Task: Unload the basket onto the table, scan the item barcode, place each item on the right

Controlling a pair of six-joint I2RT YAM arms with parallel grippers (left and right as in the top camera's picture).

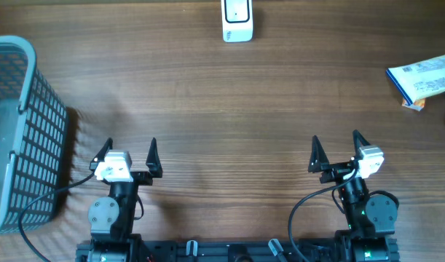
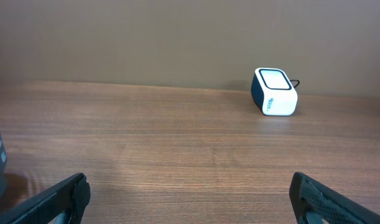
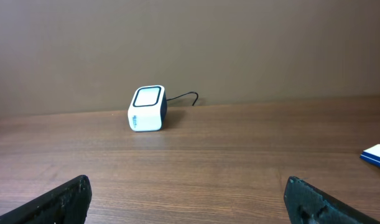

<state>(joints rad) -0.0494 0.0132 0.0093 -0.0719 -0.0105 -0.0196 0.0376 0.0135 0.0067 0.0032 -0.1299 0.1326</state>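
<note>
Nearest the lens, at the near edge of the wooden counter [image 1: 229, 109], stood two black pincers: the left pincer [image 1: 130, 154] left of centre, fingers spread wide with nothing between them, and the right pincer [image 1: 336, 151] right of centre, likewise spread wide and empty. Both pointed toward the far edge and touched no object. One scanner [image 1: 237, 20], a small white box with a dark-rimmed window on its face, sat at the far edge near the middle, well apart from both pincers; a thin dark cable [image 3: 183, 96] ran from its back. Several items [image 1: 426, 78] — a packet, blue and white with printing, an orange one and a red one — lay at the far right of the counter, well apart from the scanner and beyond the right pincer; whether a barcode faced up could not be told. One grey mesh basket [image 1: 40, 124] stood at the left edge, beside the left pincer but not touching it.
</note>
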